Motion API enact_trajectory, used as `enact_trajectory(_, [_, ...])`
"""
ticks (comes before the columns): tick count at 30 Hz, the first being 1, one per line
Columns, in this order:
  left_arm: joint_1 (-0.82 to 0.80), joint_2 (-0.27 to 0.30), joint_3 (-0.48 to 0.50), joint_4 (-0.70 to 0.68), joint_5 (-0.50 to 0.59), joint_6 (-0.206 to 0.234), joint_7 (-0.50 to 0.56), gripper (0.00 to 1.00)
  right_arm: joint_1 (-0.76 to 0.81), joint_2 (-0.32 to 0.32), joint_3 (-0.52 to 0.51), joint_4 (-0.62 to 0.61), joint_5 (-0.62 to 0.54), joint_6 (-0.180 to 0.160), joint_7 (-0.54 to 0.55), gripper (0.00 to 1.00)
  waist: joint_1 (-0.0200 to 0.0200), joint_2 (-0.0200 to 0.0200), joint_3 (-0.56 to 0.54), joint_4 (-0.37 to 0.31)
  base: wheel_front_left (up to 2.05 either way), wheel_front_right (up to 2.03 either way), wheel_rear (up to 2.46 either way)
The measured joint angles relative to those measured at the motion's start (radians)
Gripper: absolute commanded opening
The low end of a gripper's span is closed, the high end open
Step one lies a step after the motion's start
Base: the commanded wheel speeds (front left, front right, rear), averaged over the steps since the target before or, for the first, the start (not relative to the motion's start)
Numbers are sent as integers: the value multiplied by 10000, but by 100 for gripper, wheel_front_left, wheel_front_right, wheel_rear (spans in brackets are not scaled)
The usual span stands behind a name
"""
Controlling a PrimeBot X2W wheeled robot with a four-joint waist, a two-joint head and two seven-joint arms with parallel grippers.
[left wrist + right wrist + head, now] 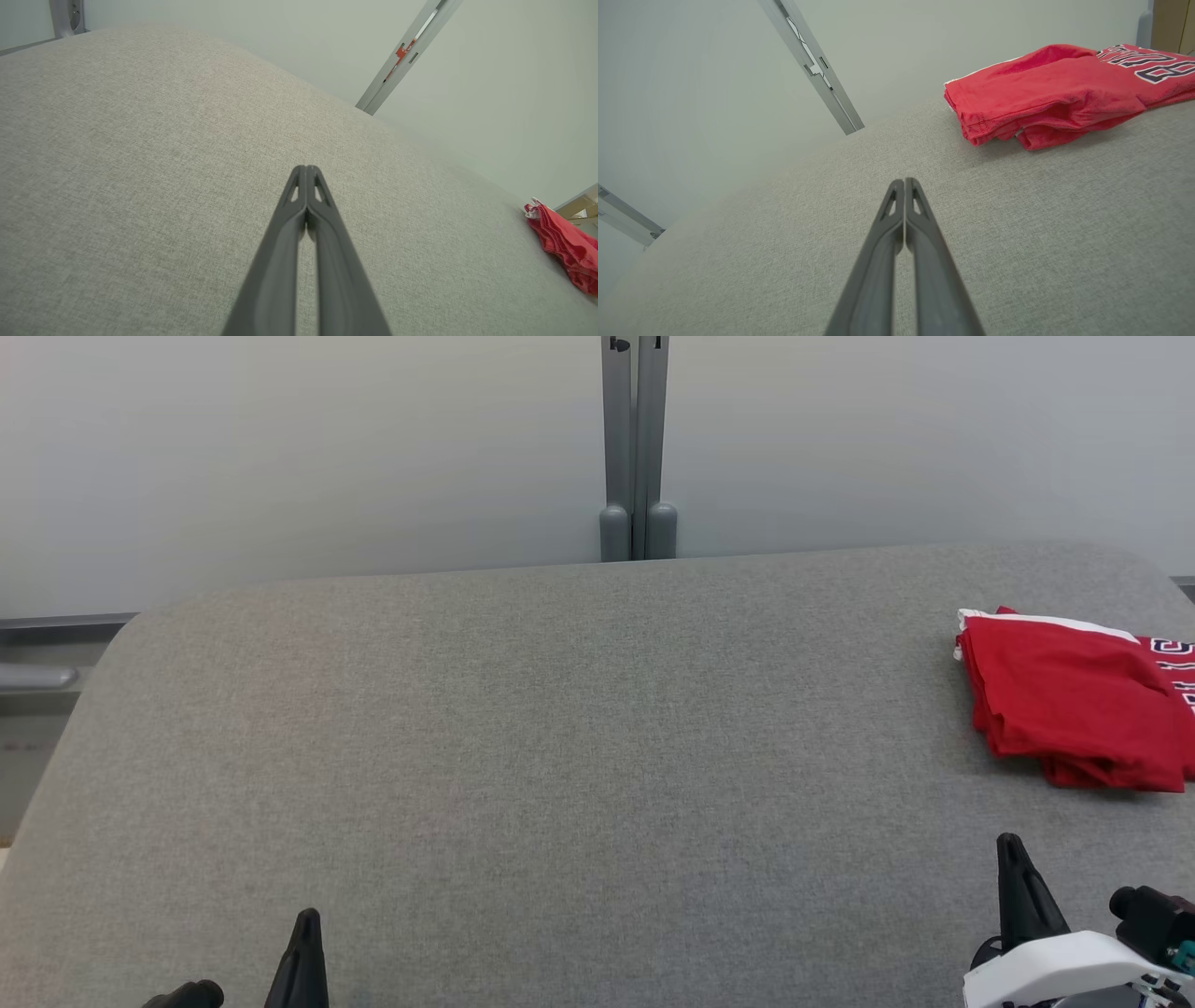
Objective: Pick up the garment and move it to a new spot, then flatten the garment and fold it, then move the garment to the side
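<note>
The garment (1074, 695) is a red shirt with white trim and dark lettering, lying folded in a bundle at the right edge of the grey fabric surface (560, 756). In the right wrist view the garment (1055, 93) lies ahead and to the right of the fingers; in the left wrist view the garment (565, 242) shows far off at the right edge. My left gripper (306, 922) sits at the lower left, shut on nothing, its tips (306, 169) pressed together. My right gripper (1010, 847) sits at the lower right, short of the garment, shut and empty, tips (904, 181) together.
A pale wall with a grey metal post (635, 448) rises behind the surface. The surface's rounded far-left corner (140, 616) drops off to a grey ledge. Wide bare fabric lies between the two grippers.
</note>
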Motion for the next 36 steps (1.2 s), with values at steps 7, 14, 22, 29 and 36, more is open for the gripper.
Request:
enact_trajectory(7, [-248,6,115,0,-1110,0,291,0,-185,-2,15,-8,1229,-2,290,0,0,0,51,-33,0,0,0])
enact_trajectory(14, [-471,12,205,-2,-2038,0,527,0,-357,-6,19,-6,2301,-2,537,0,0,0,99,-65,0,0,0])
enact_trajectory(22, [-711,19,332,-6,-3124,0,807,0,-553,-12,25,0,3469,-2,821,0,0,0,156,-103,0,0,0])
enact_trajectory(29, [-902,25,426,-8,-3950,0,1018,0,-725,-13,25,4,4403,-2,1047,0,0,0,205,-135,0,0,0])
enact_trajectory(36, [-1073,29,508,-13,-4755,-2,1243,0,-851,-19,27,13,5292,-2,1264,0,0,0,255,-168,0,0,0])
